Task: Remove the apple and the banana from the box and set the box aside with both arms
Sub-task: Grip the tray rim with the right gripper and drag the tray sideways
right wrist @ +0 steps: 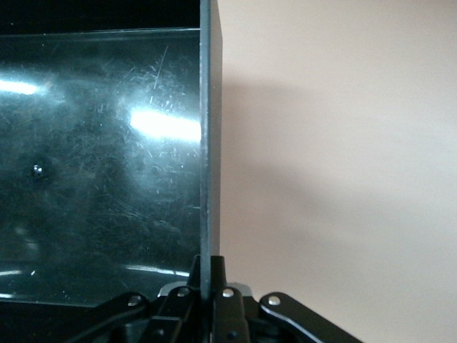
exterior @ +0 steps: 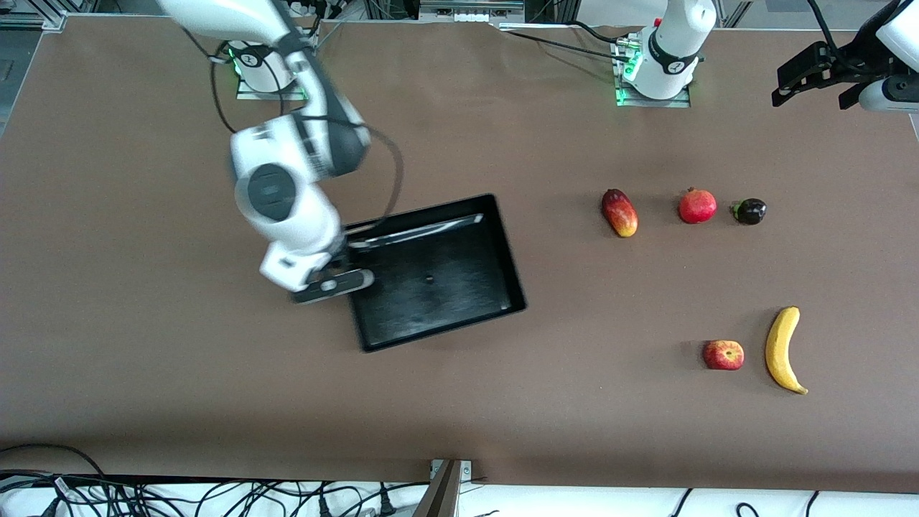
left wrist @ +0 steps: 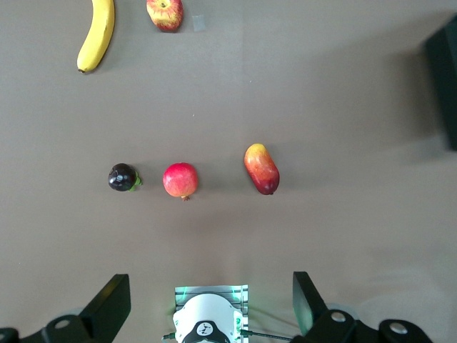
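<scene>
Front view shows the right gripper (exterior: 343, 267) down at the black tray (exterior: 459, 215), at the wall that faces the right arm's end of the desk (exterior: 143, 359). Right wrist view confirms the grip: its jaws are clenched on that upright wall (right wrist: 209, 143), one finger on each face of it, with the glossy floor of the tray (right wrist: 93, 179) on one side and bare desk on the other.

The left gripper (exterior: 818, 72) hangs high over the left arm's end of the desk, jaws spread wide with nothing between them (the left wrist view looks straight down through the gap); this arm waits.

Toward that end lie the fruits. The apple (exterior: 723, 355) and the banana (exterior: 782, 350) sit just beside each other but apart, nearest the front camera. Farther from that camera, a row holds a mango (exterior: 619, 212), a pomegranate (exterior: 697, 205) and a small dark purple fruit (exterior: 750, 211), each apart from the next. The mango is the closest of the row to the tray, yet well apart from it.
</scene>
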`<state>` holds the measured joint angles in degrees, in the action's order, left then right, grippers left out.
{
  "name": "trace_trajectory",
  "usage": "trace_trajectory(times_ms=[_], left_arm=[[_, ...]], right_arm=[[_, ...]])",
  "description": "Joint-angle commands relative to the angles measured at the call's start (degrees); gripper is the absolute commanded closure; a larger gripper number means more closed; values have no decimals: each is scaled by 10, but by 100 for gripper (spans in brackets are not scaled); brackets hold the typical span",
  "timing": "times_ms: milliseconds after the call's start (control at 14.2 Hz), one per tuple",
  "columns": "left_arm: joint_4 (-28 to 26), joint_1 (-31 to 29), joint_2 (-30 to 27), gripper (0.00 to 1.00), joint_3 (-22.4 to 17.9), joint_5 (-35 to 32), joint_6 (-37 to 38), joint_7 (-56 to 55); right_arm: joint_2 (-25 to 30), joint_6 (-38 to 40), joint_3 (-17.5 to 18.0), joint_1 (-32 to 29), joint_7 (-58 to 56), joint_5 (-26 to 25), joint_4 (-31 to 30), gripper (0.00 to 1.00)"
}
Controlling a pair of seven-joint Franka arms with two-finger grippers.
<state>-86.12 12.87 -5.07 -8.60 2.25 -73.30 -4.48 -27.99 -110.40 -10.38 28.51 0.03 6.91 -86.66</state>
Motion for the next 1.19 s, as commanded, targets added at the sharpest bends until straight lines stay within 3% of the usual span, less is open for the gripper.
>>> trace_trajectory(times_ms=[0,351,842,1123], left_arm=[[-13,-8,-9,0,10,-9,-10,-6],[-13,-7,-9,0,10,-10,-8,-6],[-13,-7,-8,0,10,-11,-6,-6],[-14,-7,-8,0,10,-11,-6,-6]], right_arm=[[36,16,5,-91,-81,19,-36,100],[46,-20,-71,-124,-139,19,-118,100],[101,-169,-114,-124,-159,21,-302,100],[108,-199,-129,-124,-157,21,-351,100]])
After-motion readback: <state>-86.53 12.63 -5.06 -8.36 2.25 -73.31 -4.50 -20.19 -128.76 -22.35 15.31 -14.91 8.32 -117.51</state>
